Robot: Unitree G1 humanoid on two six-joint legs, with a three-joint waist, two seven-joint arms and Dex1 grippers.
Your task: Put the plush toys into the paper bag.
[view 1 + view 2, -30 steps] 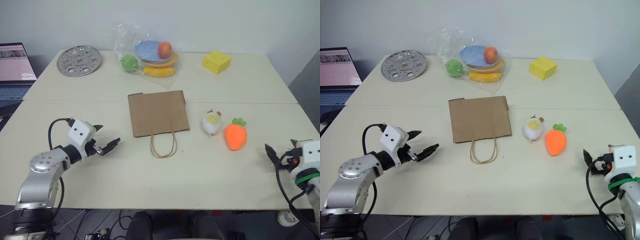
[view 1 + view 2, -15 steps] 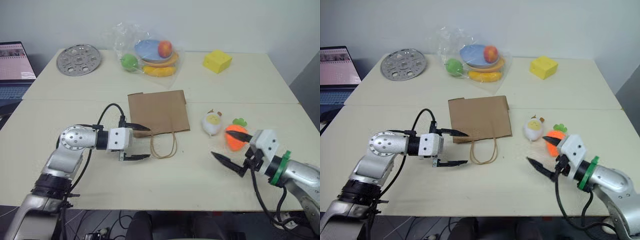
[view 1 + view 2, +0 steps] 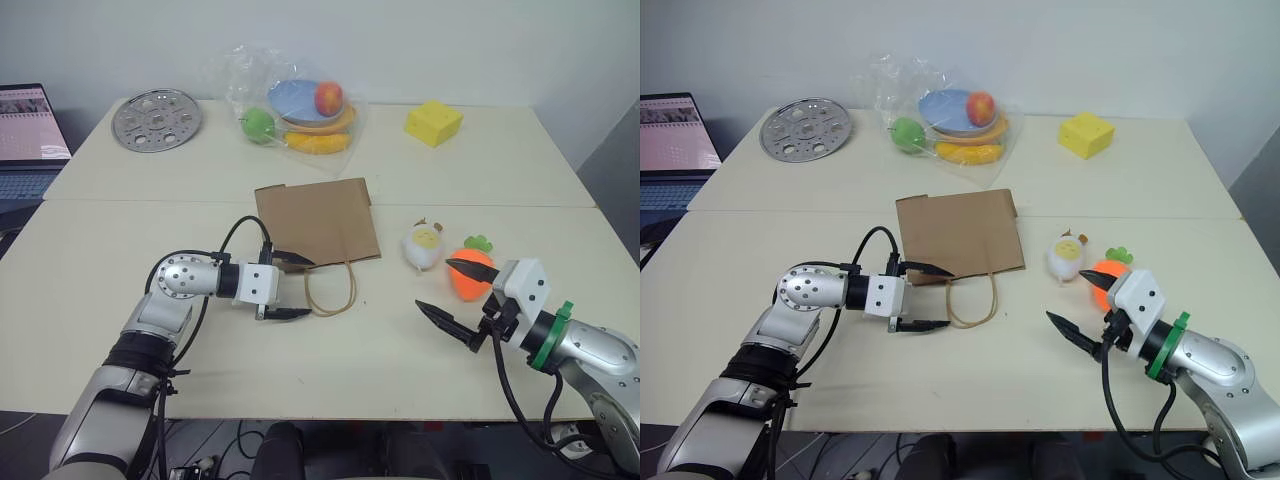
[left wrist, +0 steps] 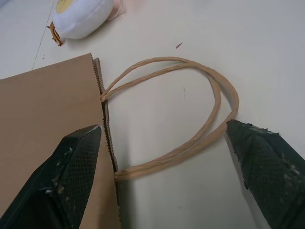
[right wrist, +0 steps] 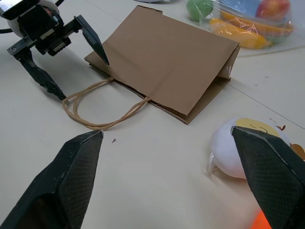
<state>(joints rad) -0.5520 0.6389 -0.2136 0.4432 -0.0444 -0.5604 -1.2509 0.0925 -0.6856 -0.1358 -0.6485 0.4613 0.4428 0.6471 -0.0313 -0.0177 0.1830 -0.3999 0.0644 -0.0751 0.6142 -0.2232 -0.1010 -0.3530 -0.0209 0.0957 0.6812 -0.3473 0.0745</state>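
Observation:
The brown paper bag [image 3: 318,225] lies flat mid-table, its loop handles [image 3: 330,290] towards me. My left gripper [image 3: 300,288] is open and points sideways at the handles. One finger [image 4: 71,176] hovers over the bag's mouth edge, the other [image 4: 267,162] by the loop's outer curve. The white plush toy [image 3: 422,246] and the orange carrot plush [image 3: 470,272] lie right of the bag. My right gripper [image 3: 435,285] is open and empty, just in front of them. One of its fingers crosses the carrot's near side.
At the back stand a clear plastic bag of fruit and plates [image 3: 300,105], a yellow sponge block [image 3: 433,122] and a round perforated metal plate [image 3: 158,120]. A laptop [image 3: 30,130] sits at the far left edge.
Both arms swung inward. The left gripper moved right to the bag's handles and rolled its fingers. The right gripper moved left from the table edge to just in front of the carrot.

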